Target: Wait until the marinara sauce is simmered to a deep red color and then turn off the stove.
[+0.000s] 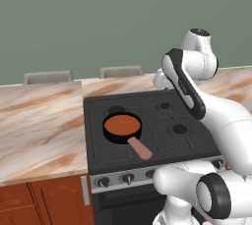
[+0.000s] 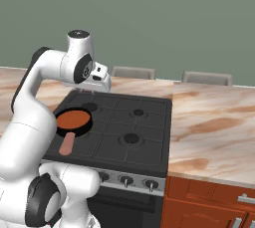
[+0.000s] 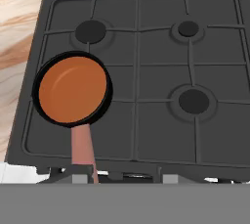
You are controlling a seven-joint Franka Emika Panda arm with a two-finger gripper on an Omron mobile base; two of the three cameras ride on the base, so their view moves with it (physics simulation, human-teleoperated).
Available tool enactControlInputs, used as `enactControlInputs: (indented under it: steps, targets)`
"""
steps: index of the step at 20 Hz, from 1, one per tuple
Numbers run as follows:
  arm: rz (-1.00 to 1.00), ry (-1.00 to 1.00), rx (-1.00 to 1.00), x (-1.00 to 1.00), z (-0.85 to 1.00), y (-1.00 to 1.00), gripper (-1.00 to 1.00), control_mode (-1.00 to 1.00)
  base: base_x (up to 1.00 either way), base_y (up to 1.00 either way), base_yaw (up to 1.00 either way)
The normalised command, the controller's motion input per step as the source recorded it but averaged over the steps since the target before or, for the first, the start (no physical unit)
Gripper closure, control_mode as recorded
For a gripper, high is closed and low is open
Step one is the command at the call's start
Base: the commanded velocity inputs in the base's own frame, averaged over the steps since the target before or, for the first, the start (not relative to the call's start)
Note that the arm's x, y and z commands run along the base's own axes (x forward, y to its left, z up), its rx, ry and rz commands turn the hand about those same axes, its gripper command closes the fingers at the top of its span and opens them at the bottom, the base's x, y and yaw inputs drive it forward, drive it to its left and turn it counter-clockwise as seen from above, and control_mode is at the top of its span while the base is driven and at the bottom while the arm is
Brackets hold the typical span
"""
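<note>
The marinara sauce (image 3: 72, 90) is a smooth orange-brown disc filling a small black pan (image 1: 122, 126) with a pinkish-tan handle (image 3: 83, 149). The pan sits on the front left burner of the black stove (image 3: 156, 76), its handle pointing toward the knob panel. Dark knobs (image 1: 103, 182) line the silver front panel. My gripper (image 2: 97, 86) hangs high above the front middle of the stove (image 2: 129, 117), looking down at the cooktop and apart from the sauce (image 2: 73, 119). Its fingers are hidden, so their state does not show.
Marbled tan countertop (image 1: 39, 121) flanks the stove on both sides (image 2: 214, 127). Three other burners (image 3: 194, 101) carry nothing. Two grey chair backs (image 1: 48, 76) stand behind the counter. Red-brown cabinet fronts (image 1: 44, 202) sit below the counter.
</note>
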Motion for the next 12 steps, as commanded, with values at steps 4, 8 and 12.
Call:
enactControlInputs:
  steps: [4, 8, 12]
  targets:
    - [0.00, -0.02, 0.00, -0.02, 0.00, 0.01, -1.00, -1.00, 0.00, 0.00, 0.00]
    - [0.00, -0.03, 0.00, -0.18, -0.01, 0.10, -1.00, -1.00, 0.00, 0.00, 0.00]
    - [0.00, -0.03, 0.00, -0.16, -0.03, 0.31, -1.00, -1.00, 0.00, 0.00, 0.00]
